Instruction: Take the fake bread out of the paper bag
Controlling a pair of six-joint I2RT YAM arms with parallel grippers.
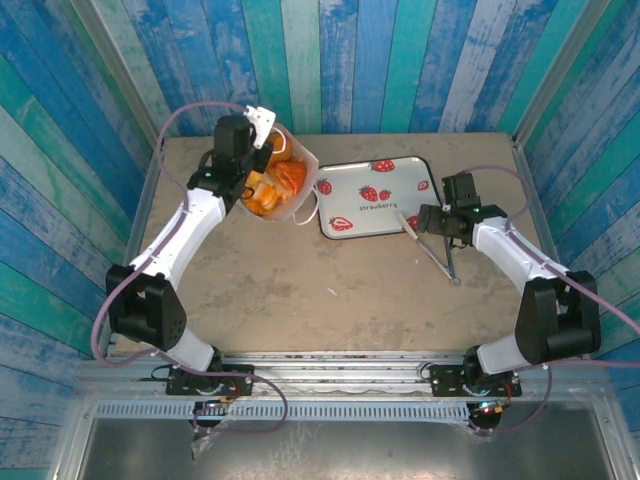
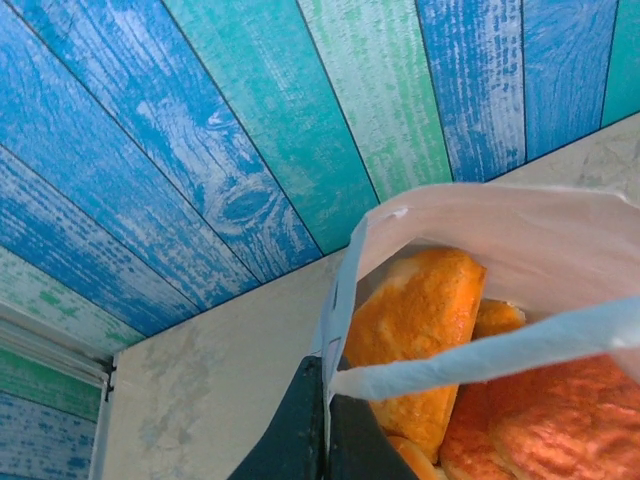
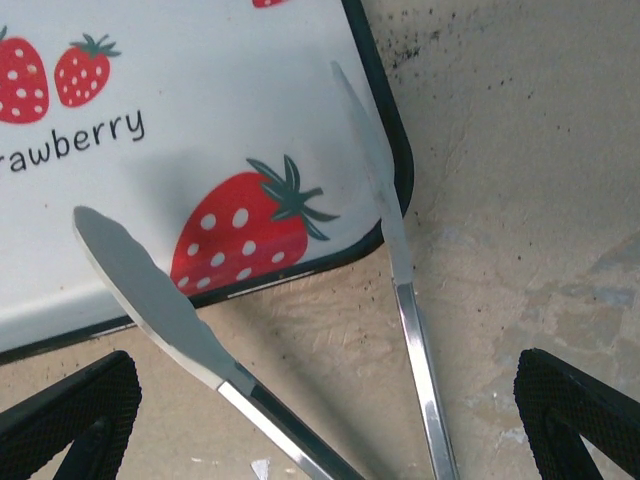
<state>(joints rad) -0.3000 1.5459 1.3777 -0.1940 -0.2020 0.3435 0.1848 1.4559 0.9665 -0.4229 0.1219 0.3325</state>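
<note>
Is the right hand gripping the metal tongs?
No, the right hand is wide open, its fingers standing apart on either side of the tongs without touching them.

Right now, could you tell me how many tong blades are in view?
2 tong blades: one over the strawberry tray, left of the big strawberry; the other crossing the tray's corner rim.
</note>
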